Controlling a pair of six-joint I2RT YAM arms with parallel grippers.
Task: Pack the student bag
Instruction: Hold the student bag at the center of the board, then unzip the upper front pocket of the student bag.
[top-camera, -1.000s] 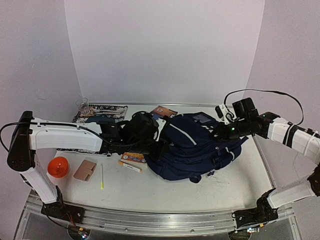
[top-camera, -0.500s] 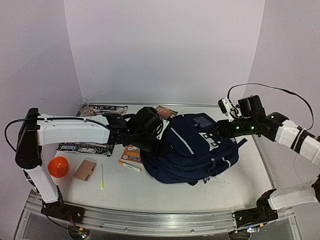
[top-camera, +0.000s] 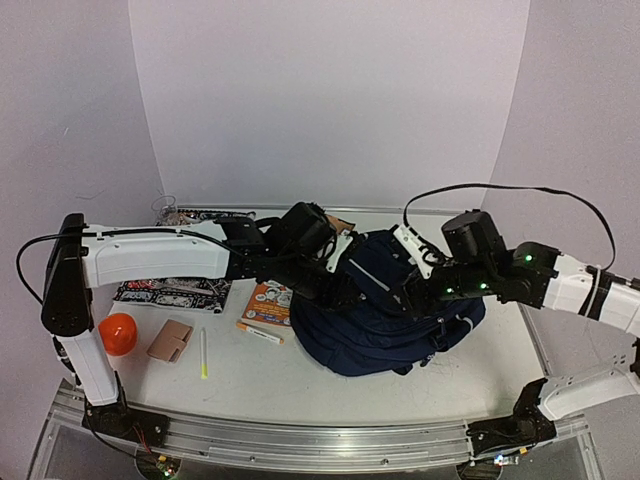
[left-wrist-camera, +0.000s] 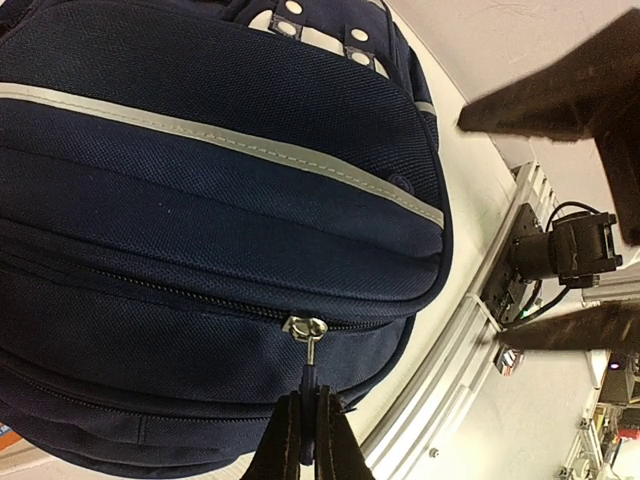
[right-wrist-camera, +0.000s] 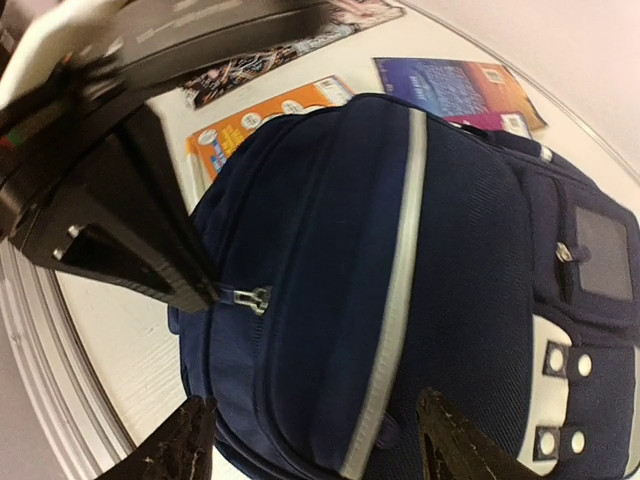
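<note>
Top external view has the bag (top-camera: 400, 310) lying right of centre on the surface (top-camera: 260, 375). My right fingers (right-wrist-camera: 450, 445) hang spread wide over its striped front, gripping nothing, so nothing braces it. My left fingers (left-wrist-camera: 300, 440) are pinched on the zip pull (left-wrist-camera: 306, 330). If I drag now, the whole bag could slide instead of unzipping, or the small tab could slip free.
</note>
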